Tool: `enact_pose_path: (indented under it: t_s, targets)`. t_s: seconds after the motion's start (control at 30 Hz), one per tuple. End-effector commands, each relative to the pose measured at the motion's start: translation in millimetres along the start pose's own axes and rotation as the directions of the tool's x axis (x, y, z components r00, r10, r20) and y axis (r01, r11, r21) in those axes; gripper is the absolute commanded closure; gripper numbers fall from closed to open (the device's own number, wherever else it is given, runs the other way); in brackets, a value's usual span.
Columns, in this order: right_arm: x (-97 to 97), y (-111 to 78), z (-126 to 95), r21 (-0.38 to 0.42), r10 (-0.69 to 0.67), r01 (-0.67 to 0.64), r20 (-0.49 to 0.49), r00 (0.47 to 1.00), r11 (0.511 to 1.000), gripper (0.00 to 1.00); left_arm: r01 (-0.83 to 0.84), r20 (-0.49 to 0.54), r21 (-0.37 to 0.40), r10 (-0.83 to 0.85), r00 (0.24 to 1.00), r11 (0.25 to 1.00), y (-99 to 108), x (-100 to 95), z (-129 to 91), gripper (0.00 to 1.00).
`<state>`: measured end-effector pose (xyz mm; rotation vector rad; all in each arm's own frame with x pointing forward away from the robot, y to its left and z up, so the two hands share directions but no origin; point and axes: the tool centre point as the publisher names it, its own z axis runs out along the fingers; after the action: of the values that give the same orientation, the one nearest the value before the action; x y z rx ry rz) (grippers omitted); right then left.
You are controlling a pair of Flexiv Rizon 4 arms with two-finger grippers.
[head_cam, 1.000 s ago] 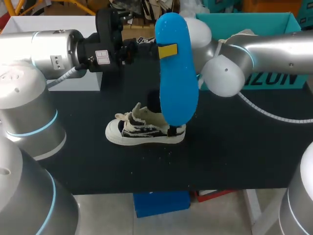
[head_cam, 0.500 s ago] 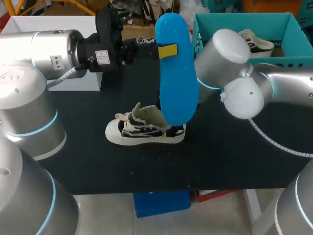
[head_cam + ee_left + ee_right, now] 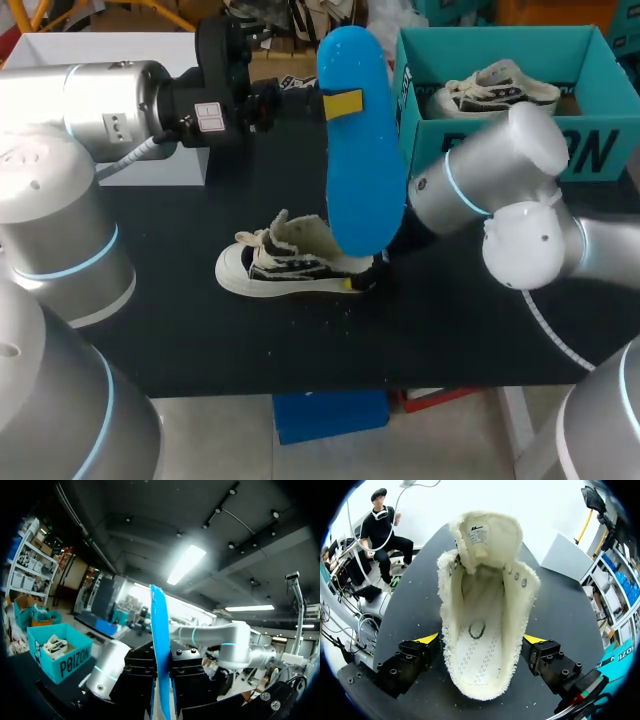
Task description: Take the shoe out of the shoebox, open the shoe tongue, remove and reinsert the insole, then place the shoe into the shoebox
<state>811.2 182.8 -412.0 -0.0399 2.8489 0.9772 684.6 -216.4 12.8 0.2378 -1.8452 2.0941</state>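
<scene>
A white low shoe with dark stripes [image 3: 295,262] stands on the black table [image 3: 200,340], toe to the left, tongue pulled up. Above it my left gripper [image 3: 343,103] is shut on a blue insole [image 3: 360,150], held upright; in the left wrist view the insole [image 3: 160,650] shows edge-on between the black fingers. My right gripper [image 3: 365,277] sits at the shoe's heel. In the right wrist view it [image 3: 481,640] is open, its yellow tips either side of the fleece-lined shoe [image 3: 482,600], whose inside shows no insole.
A teal shoebox [image 3: 590,60] stands at the back right with a second shoe [image 3: 495,88] inside; it also shows in the left wrist view [image 3: 67,662]. A white box [image 3: 110,100] sits at the back left behind my left arm.
My right arm has swung away from in front of the shoebox as its gripper turned at the shoe's heel. The left arm and the insole have stayed put.
</scene>
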Motion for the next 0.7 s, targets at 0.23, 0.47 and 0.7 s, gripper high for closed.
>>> enact_pose_path:
  t_s: [0.23, 0.47, 0.7]
  targets:
    - [-2.2, -11.5, 11.8, -0.246, -0.001, 0.000, -0.004, 1.000, 0.969, 0.00, 0.001, 0.003, -0.001, -0.001, 1.000, 1.000, 0.7, 0.5, 0.5, 1.00]
    - [-6.2, -17.7, 17.8, -0.287, 0.018, -0.024, -0.022, 1.000, 0.958, 0.00, 0.001, 0.003, -0.001, -0.001, 1.000, 1.000, 0.7, 0.5, 0.5, 1.00]
    - [-7.0, -22.3, 21.5, -0.307, 0.038, -0.050, -0.044, 0.998, 0.951, 0.00, 0.001, 0.003, -0.001, -0.001, 1.000, 1.000, 0.7, 0.5, 0.5, 1.00]
